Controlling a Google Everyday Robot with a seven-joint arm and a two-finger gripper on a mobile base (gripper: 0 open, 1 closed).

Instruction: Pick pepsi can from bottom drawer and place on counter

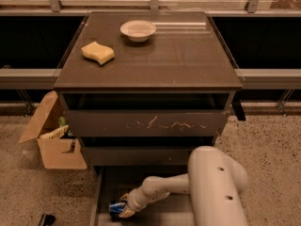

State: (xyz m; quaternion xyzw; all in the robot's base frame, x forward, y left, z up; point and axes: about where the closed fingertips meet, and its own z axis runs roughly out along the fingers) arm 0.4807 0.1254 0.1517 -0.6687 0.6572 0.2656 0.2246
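— Where is the pepsi can (115, 206)?

— Inside the bottom drawer (175, 213), which is pulled out. The can is at the front left of its floor, just beside the left rail.

— Which way does it point?

— It seems to lie on its side with the long axis running across the drawer. One end faces the left rail and the other is tucked into the gripper (123, 207). The ends are hard to make out, so I can't be sure of that.

— And the jaws?

— They are closed on the can, with one finger on its far side and one on its near side. The white arm (214, 187) reaches in from the drawer's right and bends down over its floor.

— What's overhead?

— The plain middle drawer (136, 155) and the scratched upper drawer (146, 123) both stick out less than the bottom drawer, so the can is forward of their fronts. Above the drawer, the counter (178, 60) holds a yellow sponge (98, 52) at the left and a white bowl (138, 30) at the back.

— Anything beside the drawer?

— To its left, an open cardboard box (59, 150) stands on the speckled floor, near the left rail but not touching it. A small dark object (46, 219) lies further forward.
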